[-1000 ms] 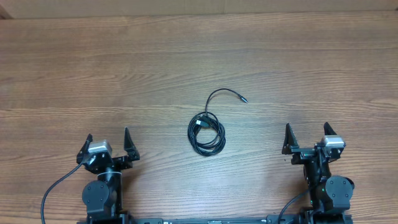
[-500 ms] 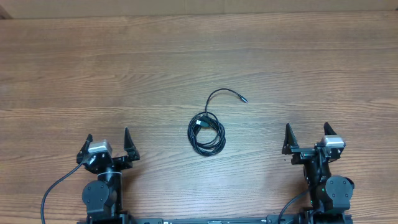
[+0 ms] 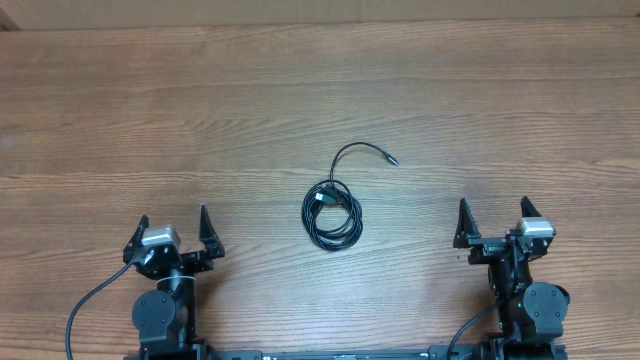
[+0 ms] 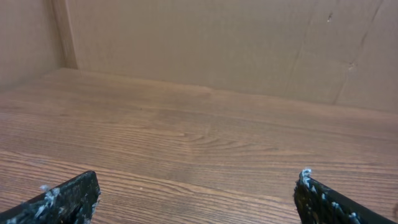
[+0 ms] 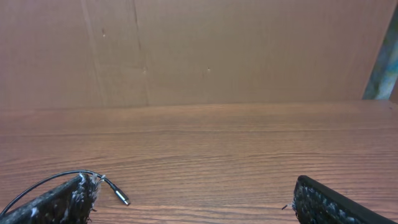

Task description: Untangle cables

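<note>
both jaws wide, empty; cables (image 3: 354, 220) coiled between them on wooden table (image 3: 150, 100), cardboard wall (image 4: 199, 50) behind.

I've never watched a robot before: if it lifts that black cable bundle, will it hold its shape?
Probably not: the cables lie in loose, uneven loops, so they would likely sag and trail. They look thin and light, so a push would probably slide the whole bundle. The free plug end may dangle.

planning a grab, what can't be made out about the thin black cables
Overhead: thin black cables too small to count strands or crossings.
Right wrist: only one stretch with its small dark plug shows; frame edge and black finger hide the rest.
Left wrist: no cable in view.
</note>
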